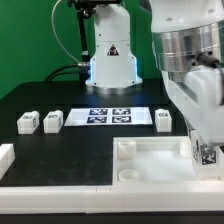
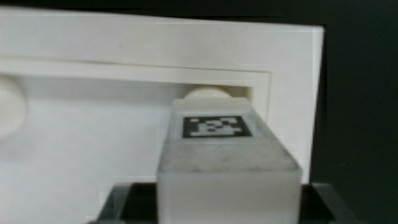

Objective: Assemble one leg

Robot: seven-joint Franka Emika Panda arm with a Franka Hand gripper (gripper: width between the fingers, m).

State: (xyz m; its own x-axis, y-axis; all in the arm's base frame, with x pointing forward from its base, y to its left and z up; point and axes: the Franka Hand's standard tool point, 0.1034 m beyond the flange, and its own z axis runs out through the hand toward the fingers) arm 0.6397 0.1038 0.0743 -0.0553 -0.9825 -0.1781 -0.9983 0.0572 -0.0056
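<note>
**Leg held over the tray's corner socket**

Black tabletop fills the scene, with green walls behind it and the arm's white base (image 1: 111, 52) standing at twelve o'clock. On the table just in front of that base lies the marker board (image 1: 110, 116), flat, its row of black-and-white tags facing up.

At nine o'clock from the board sit two loose legs (image 1: 28, 122) (image 1: 52, 120), near each other but not touching, each a small white block with a tag on one face. A third loose leg (image 1: 163, 118) sits at three o'clock, just beside the board's end. A white block (image 1: 5, 156) rests at the table's edge toward eight o'clock, partly cut off.

The large white tray (image 1: 150, 165) lies at five o'clock, with a raised rim and a round socket (image 1: 125, 149) at its near-left corner as the exterior view shows it.

The gripper (image 1: 205, 150) hangs over the tray's right side, at four o'clock in the exterior view. Its fingers are clamped on the fourth leg (image 2: 219, 150); the tag shows low between them. In the wrist view this leg stands upright between the dark fingers (image 2: 128, 205), tag face toward the camera, and a round socket (image 2: 208, 96) in the tray's inner corner shows just beyond its top edge. Whether the leg touches the tray cannot be told.
</note>
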